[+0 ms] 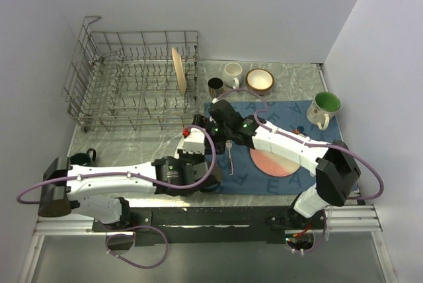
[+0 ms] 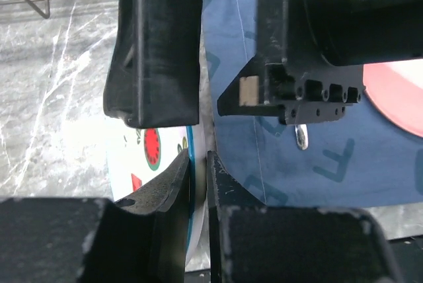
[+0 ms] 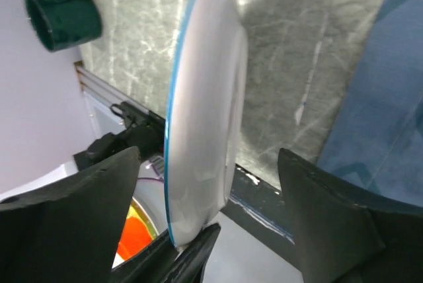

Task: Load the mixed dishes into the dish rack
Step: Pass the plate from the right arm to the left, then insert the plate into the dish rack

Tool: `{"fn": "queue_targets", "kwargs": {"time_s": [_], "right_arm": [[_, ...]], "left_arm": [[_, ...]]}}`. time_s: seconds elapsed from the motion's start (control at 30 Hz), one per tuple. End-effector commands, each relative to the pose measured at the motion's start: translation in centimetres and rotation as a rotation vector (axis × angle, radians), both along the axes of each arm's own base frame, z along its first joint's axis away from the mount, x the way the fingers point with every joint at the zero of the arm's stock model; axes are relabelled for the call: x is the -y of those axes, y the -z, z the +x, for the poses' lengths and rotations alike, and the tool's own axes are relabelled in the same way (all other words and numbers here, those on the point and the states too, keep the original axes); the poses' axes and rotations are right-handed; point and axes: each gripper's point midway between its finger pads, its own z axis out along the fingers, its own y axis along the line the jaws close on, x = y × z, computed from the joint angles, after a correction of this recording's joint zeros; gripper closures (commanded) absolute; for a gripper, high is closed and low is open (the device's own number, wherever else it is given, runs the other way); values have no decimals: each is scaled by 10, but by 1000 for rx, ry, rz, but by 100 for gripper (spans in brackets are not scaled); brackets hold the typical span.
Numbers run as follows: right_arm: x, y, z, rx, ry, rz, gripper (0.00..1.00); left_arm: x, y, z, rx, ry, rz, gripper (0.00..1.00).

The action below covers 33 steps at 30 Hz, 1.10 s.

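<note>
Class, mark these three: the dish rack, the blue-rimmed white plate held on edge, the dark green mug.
dish rack (image 1: 78, 78), top view, left wire wall.
blue-rimmed white plate (image 3: 205, 98), right wrist view, plain face.
dark green mug (image 3: 63, 15), right wrist view, outer wall.

Top cam sits high behind the arm bases, looking down over the whole table (image 1: 132, 143) to the dish rack (image 1: 80, 91). Left wrist cam is jammed in close, peering along the left claw (image 2: 199, 164) with the right claw (image 2: 211, 78) dead ahead. Right wrist cam looks out between its own spread fingers. Both wrist cams catch the same white plate (image 3: 205, 98), edge-on.
</note>
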Motion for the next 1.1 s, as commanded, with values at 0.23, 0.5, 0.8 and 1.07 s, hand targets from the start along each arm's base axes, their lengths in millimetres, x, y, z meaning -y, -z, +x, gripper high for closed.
{"fn": "queue_targets", "kwargs": {"time_s": [0.23,0.5,0.8,1.07], "right_arm": [[5,-70,12,137,81,190,0],[56,-80,26,252,234,138,0],[82,-66,23,268,282,96,0],[92,-58,22,272,299,92,0]], "left_arm": [[-32,-54,6,35,-85,-159,99],[-44,-100,17,52,-45,-298,99],[-52,-176,20,108,14,-362,99],[-73,-224,49,179,-1,-378,99]]}}
